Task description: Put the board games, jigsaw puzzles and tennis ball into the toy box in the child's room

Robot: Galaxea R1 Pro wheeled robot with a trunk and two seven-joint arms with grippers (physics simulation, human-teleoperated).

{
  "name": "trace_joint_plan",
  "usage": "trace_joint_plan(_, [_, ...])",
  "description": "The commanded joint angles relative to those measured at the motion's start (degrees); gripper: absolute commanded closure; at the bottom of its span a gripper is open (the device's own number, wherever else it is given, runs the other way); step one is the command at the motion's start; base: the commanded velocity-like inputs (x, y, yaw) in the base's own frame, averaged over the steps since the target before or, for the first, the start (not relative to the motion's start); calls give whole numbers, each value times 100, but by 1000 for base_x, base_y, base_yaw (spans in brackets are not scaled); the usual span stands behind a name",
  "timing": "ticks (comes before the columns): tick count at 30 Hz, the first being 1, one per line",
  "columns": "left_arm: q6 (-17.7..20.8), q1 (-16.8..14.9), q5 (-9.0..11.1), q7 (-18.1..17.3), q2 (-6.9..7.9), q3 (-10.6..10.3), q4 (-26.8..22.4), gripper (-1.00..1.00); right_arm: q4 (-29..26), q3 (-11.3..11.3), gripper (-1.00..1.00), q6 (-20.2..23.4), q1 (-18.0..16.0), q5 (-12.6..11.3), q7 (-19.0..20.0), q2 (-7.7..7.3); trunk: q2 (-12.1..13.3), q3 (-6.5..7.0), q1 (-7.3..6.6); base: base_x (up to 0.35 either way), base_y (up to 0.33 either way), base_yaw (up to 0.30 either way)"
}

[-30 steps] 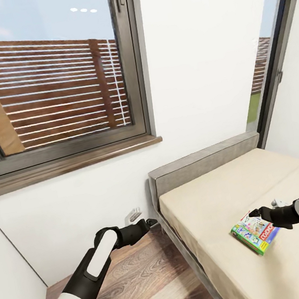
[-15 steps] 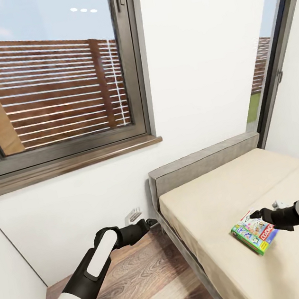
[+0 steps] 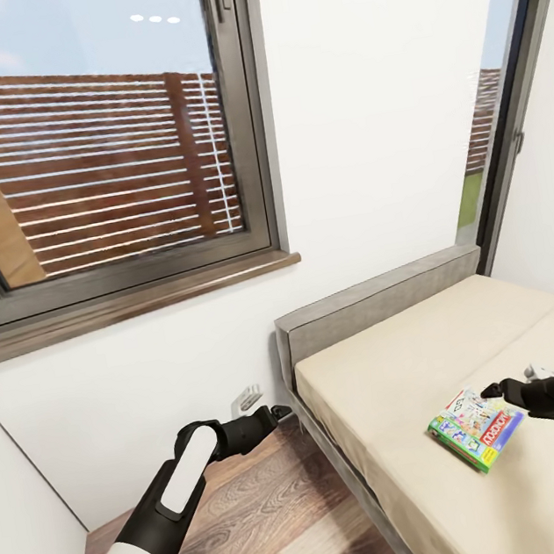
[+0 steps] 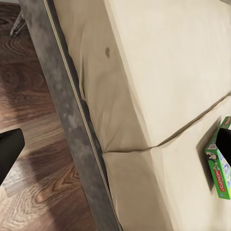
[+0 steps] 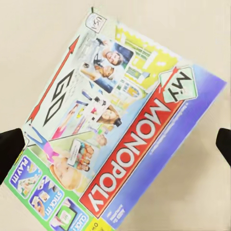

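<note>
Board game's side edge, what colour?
Green, clearest in the left wrist view, on the board game lying on the bed.

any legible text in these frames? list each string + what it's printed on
"MONOPOLY": red banner across the lid of the board game box, lying flat on the bed.
"GO": with a red arrow, same lid.
"MY": white logo diamond beside the banner.
"PLAY IT", "STICK IT", "CLICK IT": three small tiles on the green edge.
Small logo at one lid corner: "USA".
In the head view the lid text is too small to read.

Board game [image 5: 120, 139] corner and right hand [image 3: 498, 389] cut off by frame edges
</note>
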Motion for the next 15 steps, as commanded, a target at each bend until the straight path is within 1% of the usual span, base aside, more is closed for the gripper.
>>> trace_joint_plan(1, [0, -4, 60, 54, 5, -14, -8, -100, -3, -11, -100, 28, -4, -22, 2, -1, -3, -6, -1, 0, 0, 0])
trace_joint_plan(5, [0, -4, 60, 54, 6, -14, -8, -100, 12, -14, -100, 28, -17, -25, -11, -68, -3, -6, -1, 0, 0, 0])
trace_joint_plan(15, [0, -4, 60, 53, 7, -14, -8, -100, 53, -16, -100, 28, -24, -22, -19, -106, -3, -6, -1, 0, 0, 0])
